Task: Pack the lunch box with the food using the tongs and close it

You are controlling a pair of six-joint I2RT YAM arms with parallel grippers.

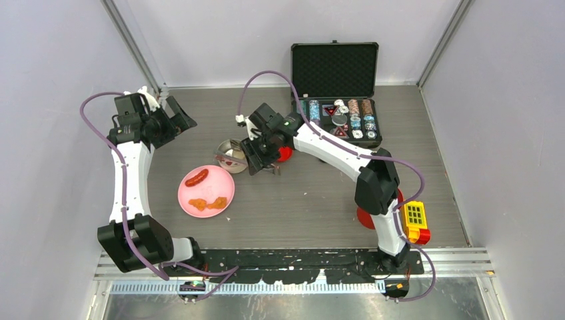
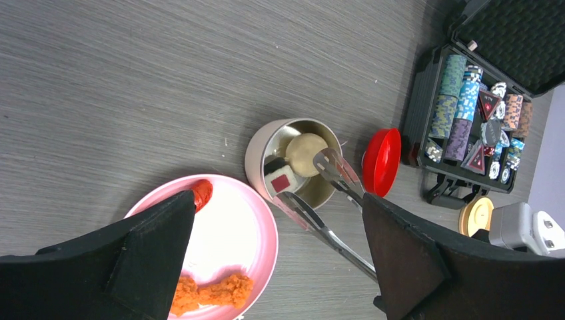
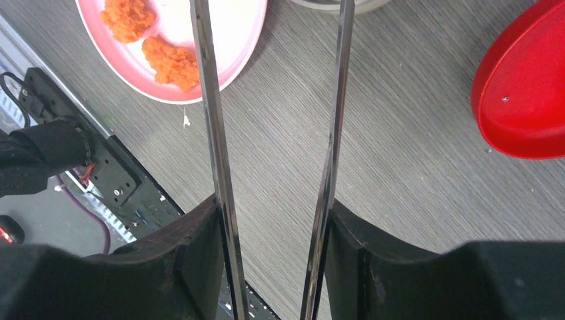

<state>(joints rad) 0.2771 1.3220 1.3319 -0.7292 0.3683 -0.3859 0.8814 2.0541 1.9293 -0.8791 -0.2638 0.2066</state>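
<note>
My right gripper [image 1: 256, 159] is half open with the tongs [image 3: 214, 133] between its fingers. Each slim arm lies against the inside of one finger [image 3: 190, 240], and the arms are spread. The tongs [image 2: 318, 225] reach to the small steel bowl [image 2: 256, 155], one tip over it and the other at its rim. A pale egg-like lump [image 2: 305, 152] and a white cube with a red centre [image 2: 282, 180] lie in the bowl [image 1: 224, 148]. The red sausage [image 1: 196, 177] and orange nuggets [image 1: 206, 203] sit on the pink plate [image 1: 223, 190]. My left gripper [image 1: 176, 113] hangs open at the back left.
A red lid [image 2: 382, 162] lies right of the bowl, a beige disc lid [image 2: 476, 215] beyond it. The open black case of poker chips [image 1: 343, 120] stands at the back. The red canister [image 1: 364, 218] shows partly behind my right arm, beside a yellow and red block toy [image 1: 414, 222].
</note>
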